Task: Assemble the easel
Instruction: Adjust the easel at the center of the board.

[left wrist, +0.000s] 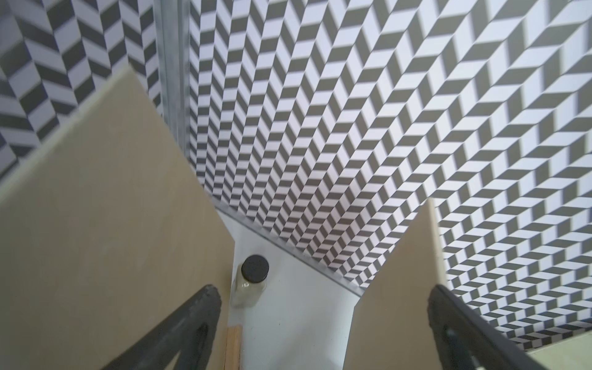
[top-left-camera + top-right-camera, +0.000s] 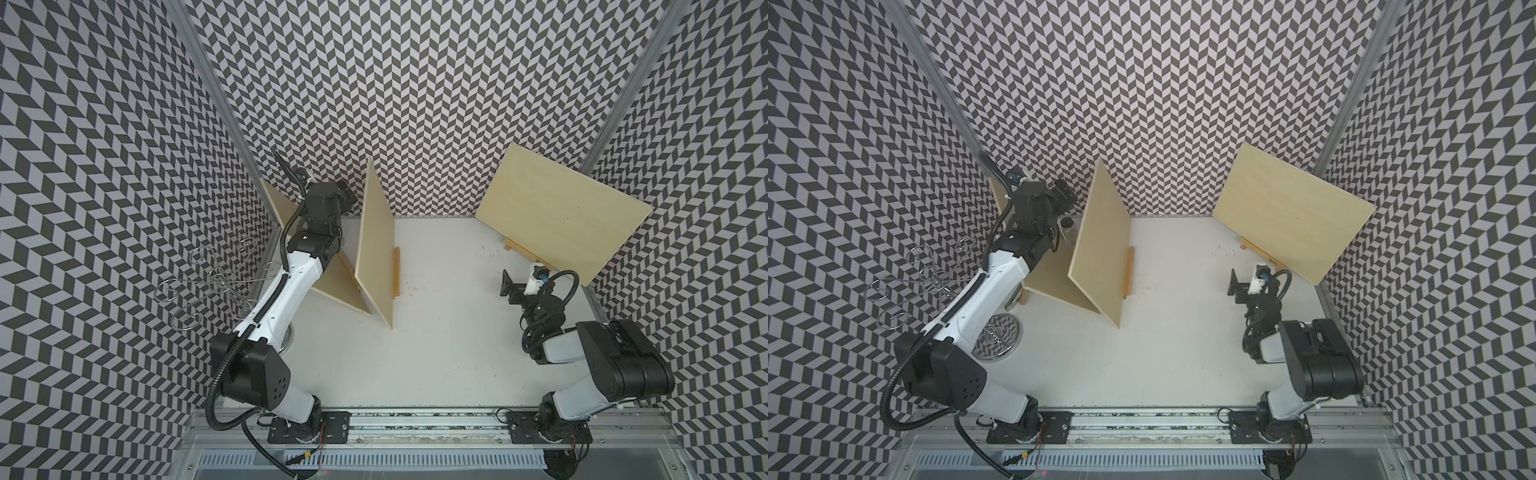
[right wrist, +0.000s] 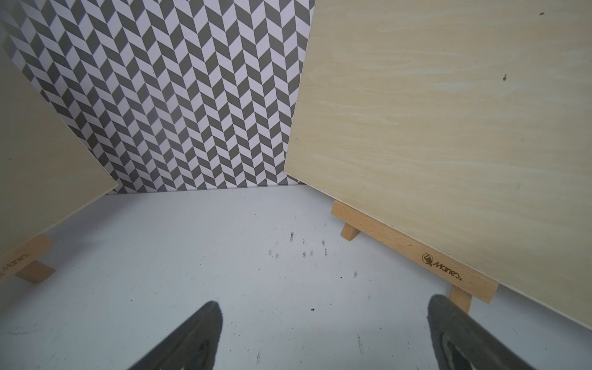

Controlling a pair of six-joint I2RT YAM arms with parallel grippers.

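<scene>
I take six o'clock as my base rail and twelve as the back wall. Nearest, at four o'clock, my right gripper point(image 3: 325, 306) hangs low over the bare table point(image 3: 224, 256). Its jaws are spread as wide as they go, with nothing between them and nothing touched. It points toward the back wall, past the right easel point(image 3: 413, 253), just beyond at two o'clock, and one fingertip is near the ledge but apart from it. The right board point(image 2: 561, 212) sits on that ledge and leans back toward the corner. I judge that is why it stands with no grip from me, and this easel looks put together.

At eight o'clock a wire stand point(image 2: 996, 336) rises beside my left arm, untouched.

Further on, at eleven o'clock, the mid board point(image 2: 376, 249) stands on the mid easel point(image 2: 397, 272), whose ledge strip shows along the board's foot. The left board point(image 2: 336, 286) leans the other way, toward the side wall, so the two form a V-shaped gap. My left gripper point(image 1: 324, 298) is held high in that gap, jaws fully released and empty. In the wrist view one finger lies in front of each board, and I cannot tell whether either touches. I take the height to be for clearance over the board edges. Farthest, at the gap's far end, a jar point(image 1: 251, 282) stands on the table just beside the left board.
</scene>
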